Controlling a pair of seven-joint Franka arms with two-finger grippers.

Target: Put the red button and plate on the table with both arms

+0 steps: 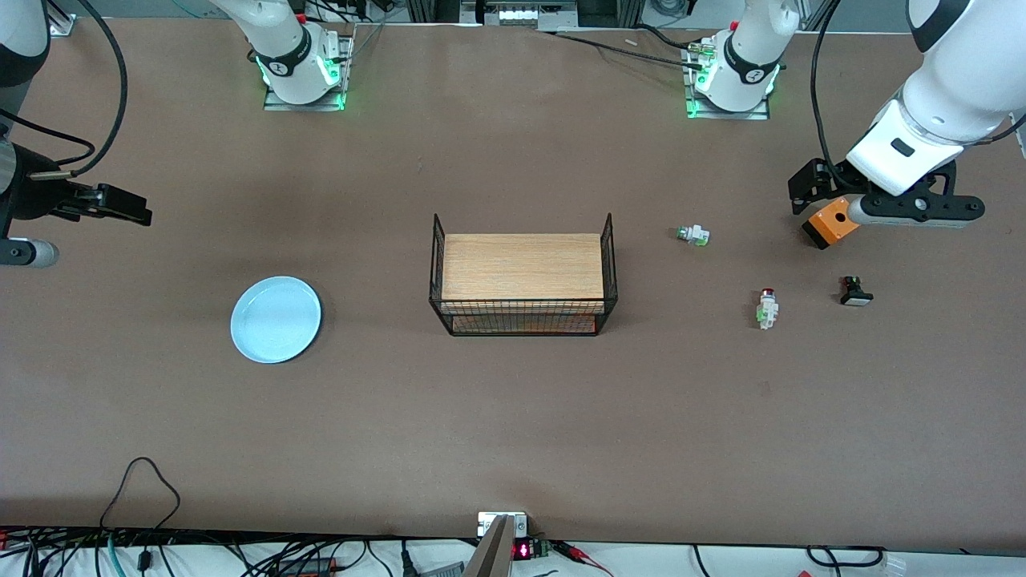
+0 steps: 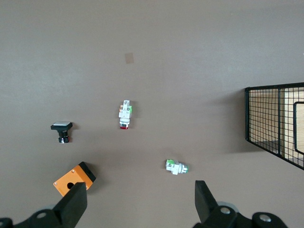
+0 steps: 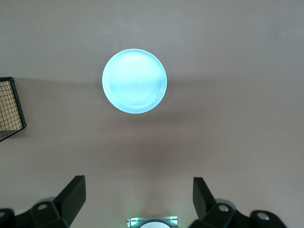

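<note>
The red button (image 1: 768,308) lies on the brown table (image 1: 513,417) toward the left arm's end; the left wrist view shows its dark-red cap (image 2: 125,114). The light blue plate (image 1: 276,319) lies flat on the table toward the right arm's end and shows in the right wrist view (image 3: 135,81). My left gripper (image 1: 808,189) is open and empty, up in the air over the table beside an orange box; its own view shows it spread wide (image 2: 140,202). My right gripper (image 1: 120,205) is open and empty (image 3: 137,197), high over bare table, apart from the plate.
A wood-topped black wire rack (image 1: 523,276) stands mid-table. A whitish unit without a red cap (image 1: 692,235), a black button with a white cap (image 1: 855,292) and an orange box (image 1: 830,223) lie near the red button. Cables run along the table's near edge.
</note>
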